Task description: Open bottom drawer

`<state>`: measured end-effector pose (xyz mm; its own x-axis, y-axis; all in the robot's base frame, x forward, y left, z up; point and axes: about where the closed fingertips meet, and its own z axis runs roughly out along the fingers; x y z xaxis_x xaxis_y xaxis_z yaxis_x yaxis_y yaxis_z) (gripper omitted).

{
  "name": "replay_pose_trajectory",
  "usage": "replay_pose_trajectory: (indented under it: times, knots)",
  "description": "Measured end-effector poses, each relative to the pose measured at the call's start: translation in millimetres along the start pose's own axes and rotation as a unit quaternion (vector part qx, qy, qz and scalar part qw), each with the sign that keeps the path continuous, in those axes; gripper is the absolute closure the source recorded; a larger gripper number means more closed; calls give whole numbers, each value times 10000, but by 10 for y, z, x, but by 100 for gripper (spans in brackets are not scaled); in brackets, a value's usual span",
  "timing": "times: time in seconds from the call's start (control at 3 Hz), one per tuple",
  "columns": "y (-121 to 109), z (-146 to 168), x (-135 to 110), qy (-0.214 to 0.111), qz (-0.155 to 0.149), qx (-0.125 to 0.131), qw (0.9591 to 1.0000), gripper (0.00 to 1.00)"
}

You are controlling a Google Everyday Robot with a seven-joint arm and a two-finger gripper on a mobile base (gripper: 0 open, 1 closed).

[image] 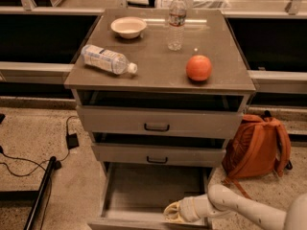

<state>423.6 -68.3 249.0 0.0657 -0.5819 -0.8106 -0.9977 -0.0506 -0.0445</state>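
Observation:
The bottom drawer (144,193) of the grey cabinet is pulled far out, and its empty inside shows. Its front panel (120,224) lies at the lower edge of the picture. My gripper (173,213) sits at the drawer's front right, at the top of the front panel, with the white arm (240,209) reaching in from the lower right. The handle is hidden. The middle drawer (157,153) and the top drawer (158,121) stand slightly ajar above it.
On the cabinet top are a white bowl (128,27), an upright water bottle (176,20), a lying water bottle (106,59) and an orange (198,67). An orange backpack (256,145) leans right of the cabinet. Cables (29,162) and a dark pole (41,193) lie on the floor at left.

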Motion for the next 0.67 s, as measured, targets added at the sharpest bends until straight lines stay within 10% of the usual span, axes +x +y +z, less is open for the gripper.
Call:
replay_pose_trajectory:
  times: [0.67]
  knots:
    - [-166,-358,-377,-435,-362,650,9963,87]
